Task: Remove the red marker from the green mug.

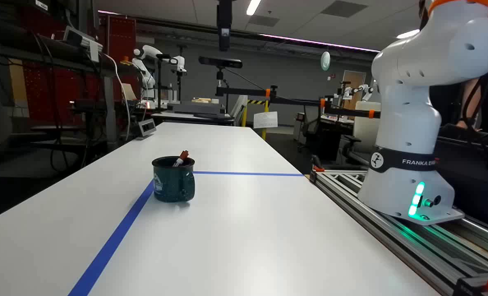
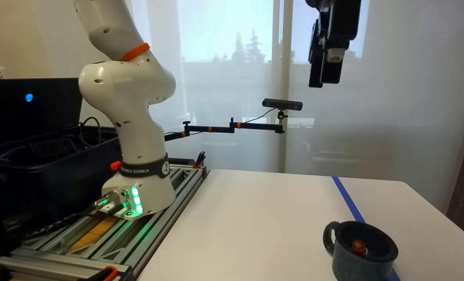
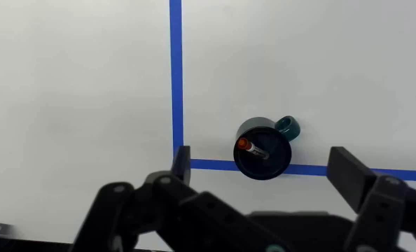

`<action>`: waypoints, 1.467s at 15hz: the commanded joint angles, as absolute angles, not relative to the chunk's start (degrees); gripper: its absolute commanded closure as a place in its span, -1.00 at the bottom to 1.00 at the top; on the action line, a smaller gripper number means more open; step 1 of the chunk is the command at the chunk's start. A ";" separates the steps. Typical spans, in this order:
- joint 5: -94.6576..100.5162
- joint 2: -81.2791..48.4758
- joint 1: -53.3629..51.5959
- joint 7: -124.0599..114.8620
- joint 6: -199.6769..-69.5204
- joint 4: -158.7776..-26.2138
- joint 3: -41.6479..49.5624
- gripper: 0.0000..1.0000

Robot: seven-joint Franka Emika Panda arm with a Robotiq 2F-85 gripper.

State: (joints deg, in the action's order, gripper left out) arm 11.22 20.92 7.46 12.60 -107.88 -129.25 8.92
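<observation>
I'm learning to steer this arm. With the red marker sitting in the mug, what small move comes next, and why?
I'd probably lower the open hand a little toward the marker: its red cap pokes out of the mug, the wrist view shows it between the spread fingers, and the hand hangs well above.

You've got blue tape (image 3: 177, 70) on your white tabletop (image 1: 244, 238), two strips at about right angles in the wrist view. In an exterior view you see a black camera (image 2: 282, 104) on a jointed boom (image 2: 259, 126), pale window shade (image 2: 224, 156) behind; black panel (image 2: 25, 117), lit blue logo (image 2: 29, 97). In an exterior view you also get red panel (image 1: 121, 37), white paper sheet (image 1: 265, 119), ceiling light (image 1: 253, 7).
</observation>
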 commanded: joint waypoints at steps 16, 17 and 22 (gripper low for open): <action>6.02 6.45 6.11 30.47 -109.62 -126.03 11.84 -1.00; 5.36 4.80 6.31 32.31 -109.71 -125.58 11.71 -1.00; 5.70 -1.93 7.15 38.11 -109.83 -122.17 10.02 -1.00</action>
